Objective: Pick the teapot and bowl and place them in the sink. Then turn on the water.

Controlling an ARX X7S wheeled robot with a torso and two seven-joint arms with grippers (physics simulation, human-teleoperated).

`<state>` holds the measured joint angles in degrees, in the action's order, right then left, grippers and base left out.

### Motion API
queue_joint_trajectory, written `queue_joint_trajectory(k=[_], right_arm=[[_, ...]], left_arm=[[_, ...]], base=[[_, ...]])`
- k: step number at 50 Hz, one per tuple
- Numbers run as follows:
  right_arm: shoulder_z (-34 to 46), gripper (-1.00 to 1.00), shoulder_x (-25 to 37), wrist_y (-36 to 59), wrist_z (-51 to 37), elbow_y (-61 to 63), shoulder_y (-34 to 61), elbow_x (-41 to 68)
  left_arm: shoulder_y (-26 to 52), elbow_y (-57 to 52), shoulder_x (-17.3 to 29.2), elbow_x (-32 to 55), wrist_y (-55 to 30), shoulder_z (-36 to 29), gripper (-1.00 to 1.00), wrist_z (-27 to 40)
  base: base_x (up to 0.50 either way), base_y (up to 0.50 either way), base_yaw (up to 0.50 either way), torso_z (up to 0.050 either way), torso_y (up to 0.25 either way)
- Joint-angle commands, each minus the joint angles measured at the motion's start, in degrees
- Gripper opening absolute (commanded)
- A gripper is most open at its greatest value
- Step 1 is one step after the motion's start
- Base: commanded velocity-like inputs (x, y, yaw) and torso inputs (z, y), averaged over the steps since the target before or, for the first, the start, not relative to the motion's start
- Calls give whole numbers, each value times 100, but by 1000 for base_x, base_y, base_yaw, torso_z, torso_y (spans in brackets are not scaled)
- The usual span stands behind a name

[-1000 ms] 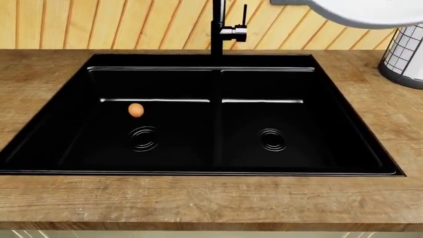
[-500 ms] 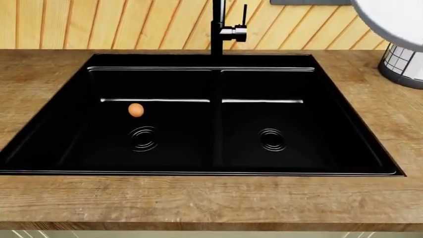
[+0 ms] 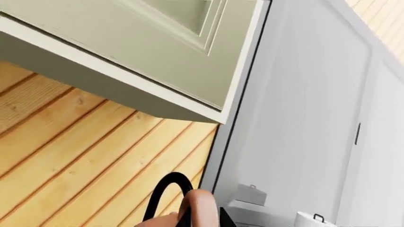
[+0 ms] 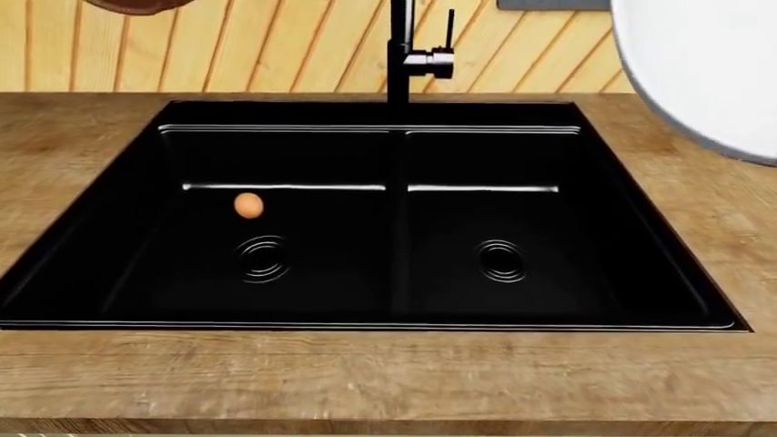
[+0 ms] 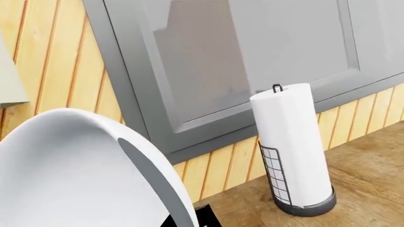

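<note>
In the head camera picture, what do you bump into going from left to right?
teapot → brown egg → left drain → tap → right drain → bowl

Sink [image 4: 680,273] basins open; tap [image 4: 401,50] and egg [image 4: 247,205] obstruct

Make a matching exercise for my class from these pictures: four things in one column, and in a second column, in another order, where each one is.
Things:
1. bowl
2. brown egg
3. paper towel roll
4. teapot

Places:
A. inside the left basin of the sink, above the drain
B. standing upright in a wire holder on the wooden counter
C. up in the air at the head view's upper right, tilted
D. just showing at the head view's top left edge

Pairs: 1-C, 2-A, 3-B, 4-D
</note>
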<state>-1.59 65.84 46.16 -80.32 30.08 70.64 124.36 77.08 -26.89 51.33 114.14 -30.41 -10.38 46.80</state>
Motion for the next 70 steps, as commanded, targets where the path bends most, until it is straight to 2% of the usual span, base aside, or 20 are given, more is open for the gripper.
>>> queue_joint_trajectory(k=[1, 21, 34, 50, 56, 63, 70], right_arm=[[-357, -100, 246, -86, -23, 87, -372, 225], [-65, -100, 366, -55, 35, -56, 5, 358], [-45, -100, 285, -137, 46, -34, -128, 208], [-210, -100, 476, -160, 116, -24, -238, 375], [182, -100, 130, -183, 54, -16, -86, 53], [802, -100, -192, -2, -74, -257, 64, -243], [1306, -100, -509, 251, -50, -514, 188, -612]], left_arm=[[-272, 29, 13, -171, 89, 84, -100, -130], [-333, 53, -84, -307, 104, 47, -100, -262], [-387, 40, -123, -349, 136, 54, -100, -306], [-380, 16, -111, -318, 118, 42, -100, -290], [-389, 90, -104, -422, 32, -58, -100, -313], [-2, 634, -208, -593, -510, -680, -100, -232], [-79, 988, -278, -939, -790, -1086, -100, -285]], base=[[-1, 227, 0, 0, 10], [-15, 257, 0, 1, 2], [-81, 217, 0, 1, 2], [-1, 164, 0, 0, 2], [0, 0, 0, 2, 0], [0, 0, 0, 0, 1], [0, 0, 0, 0, 1]])
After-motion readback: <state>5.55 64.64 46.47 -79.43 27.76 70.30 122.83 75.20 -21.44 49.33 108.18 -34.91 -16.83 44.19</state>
